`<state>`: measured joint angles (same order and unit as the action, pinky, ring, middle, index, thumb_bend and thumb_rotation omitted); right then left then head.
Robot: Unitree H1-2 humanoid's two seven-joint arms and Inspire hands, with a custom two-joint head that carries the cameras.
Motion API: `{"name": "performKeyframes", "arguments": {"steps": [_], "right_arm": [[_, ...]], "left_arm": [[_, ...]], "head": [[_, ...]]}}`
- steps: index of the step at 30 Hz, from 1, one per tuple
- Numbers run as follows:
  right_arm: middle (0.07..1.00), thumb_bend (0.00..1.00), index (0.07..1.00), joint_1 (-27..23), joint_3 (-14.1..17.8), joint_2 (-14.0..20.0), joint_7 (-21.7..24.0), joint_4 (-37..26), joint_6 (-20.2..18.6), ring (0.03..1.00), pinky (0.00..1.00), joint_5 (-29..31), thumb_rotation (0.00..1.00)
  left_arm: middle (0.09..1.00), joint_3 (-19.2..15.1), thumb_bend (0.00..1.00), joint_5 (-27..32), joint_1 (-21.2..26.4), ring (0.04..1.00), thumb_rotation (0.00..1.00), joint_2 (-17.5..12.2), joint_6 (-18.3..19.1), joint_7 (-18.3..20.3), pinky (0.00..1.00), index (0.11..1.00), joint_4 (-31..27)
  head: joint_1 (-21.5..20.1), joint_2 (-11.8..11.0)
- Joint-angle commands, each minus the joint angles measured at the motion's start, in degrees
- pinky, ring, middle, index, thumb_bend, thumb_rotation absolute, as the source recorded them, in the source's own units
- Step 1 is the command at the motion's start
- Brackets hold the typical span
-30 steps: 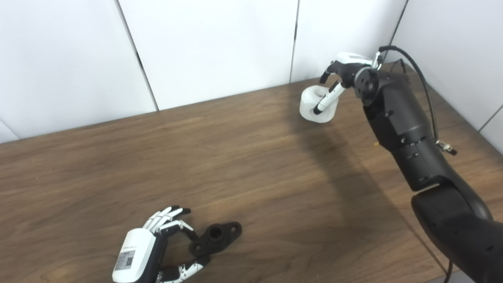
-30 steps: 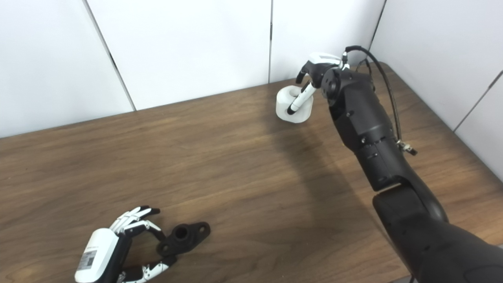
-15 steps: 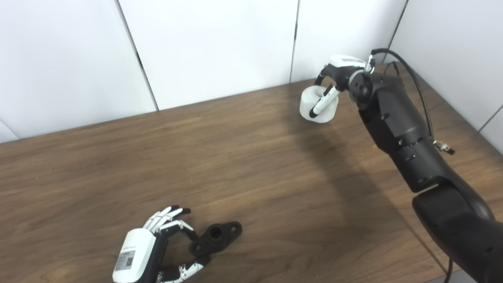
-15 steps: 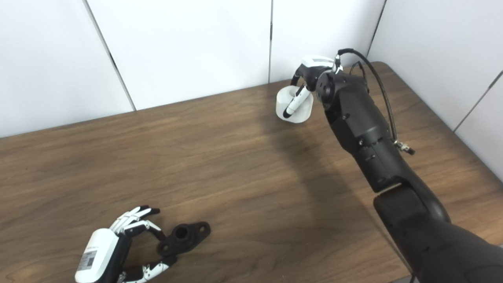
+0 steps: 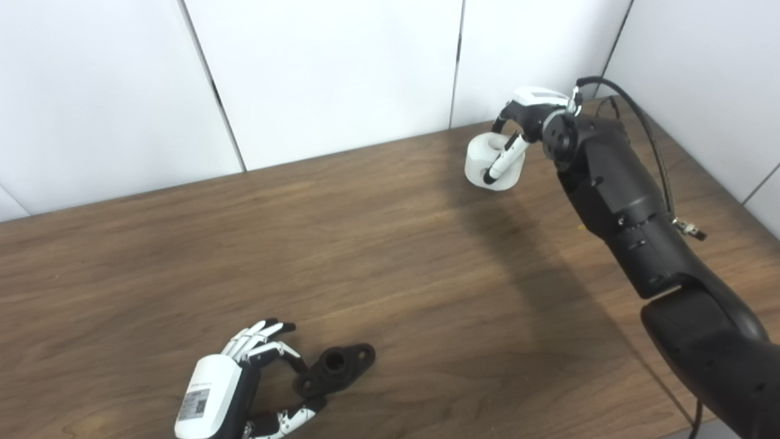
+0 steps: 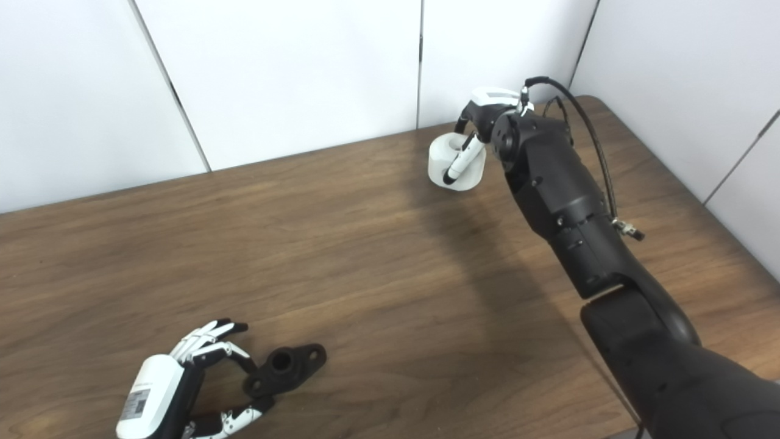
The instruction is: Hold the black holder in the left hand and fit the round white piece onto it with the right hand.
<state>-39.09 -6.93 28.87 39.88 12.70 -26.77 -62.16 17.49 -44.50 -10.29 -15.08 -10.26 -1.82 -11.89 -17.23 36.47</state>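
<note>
Over the last second the right hand (image 5: pixel 529 116) had drawn slightly in over the round white piece (image 5: pixel 489 162), its thumb (image 5: pixel 501 164) lying further across the piece's front wall than before, while the left hand and the black holder had kept their places.

The brown wooden table (image 5: pixel 365 244) filled most of both head views, with white wall panels (image 5: pixel 329 73) standing behind it from 9 through 12 to 3 o'clock. The right arm (image 5: pixel 634 225), black and bulky, reached from 5 o'clock up to about 1 o'clock, a black cable (image 5: pixel 652 128) looping along its outer side. There the right hand curled over the round white piece, thumb on the near wall and the other digits hooked over the rim at the far side; it gripped the piece, though whether the piece had left the tabletop could not be told. The piece sat near the table's far edge, well apart from the holder.

At about 7 o'clock the left hand (image 6: pixel 177 378) lay low on the table, its finger (image 6: pixel 207 338) and thumb (image 6: pixel 234 419) closed on and holding the near end of the black holder (image 6: pixel 284 367). The holder rested flat on the wood, its round socket facing up between two pierced ears, and the fingertips looked to be just at its end.
</note>
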Motion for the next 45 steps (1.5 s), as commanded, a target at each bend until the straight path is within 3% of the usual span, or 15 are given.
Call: {"name": "performKeyframes", "arguments": {"steps": [1, 21, 45], "right_arm": [[0.976, 0.93, 0.734, -2.4, 0.9, 1.7, -2.7, -0.8, -0.1, 1.0, 0.93, -0.9, 0.31], [0.927, 0.91, 0.691, -1.9, 2.2, 0.5, -4.3, -1.8, -0.1, 0.971, 0.89, -1.4, 0.32], [0.953, 0.9, 0.699, -0.1, 1.5, -1.0, -4.6, -2.3, -0.1, 1.0, 0.95, -3.5, 0.29]], "left_arm": [[0.819, 0.4, 0.52, -1.1, -2.3, 0.88, 0.04, -0.6, 2.7, 2.7, 0.86, 0.487, 1.0], [0.818, 0.6, 0.52, -1.4, -2.3, 0.88, 0.04, -0.7, 3.0, 2.6, 0.86, 0.487, 0.8], [0.82, 0.5, 0.52, -1.2, -2.1, 0.878, 0.04, -0.6, 3.5, 3.3, 0.86, 0.487, 0.3]], "head": [[0.0, 0.1], [0.0, 0.4], [0.0, 0.5]]}}
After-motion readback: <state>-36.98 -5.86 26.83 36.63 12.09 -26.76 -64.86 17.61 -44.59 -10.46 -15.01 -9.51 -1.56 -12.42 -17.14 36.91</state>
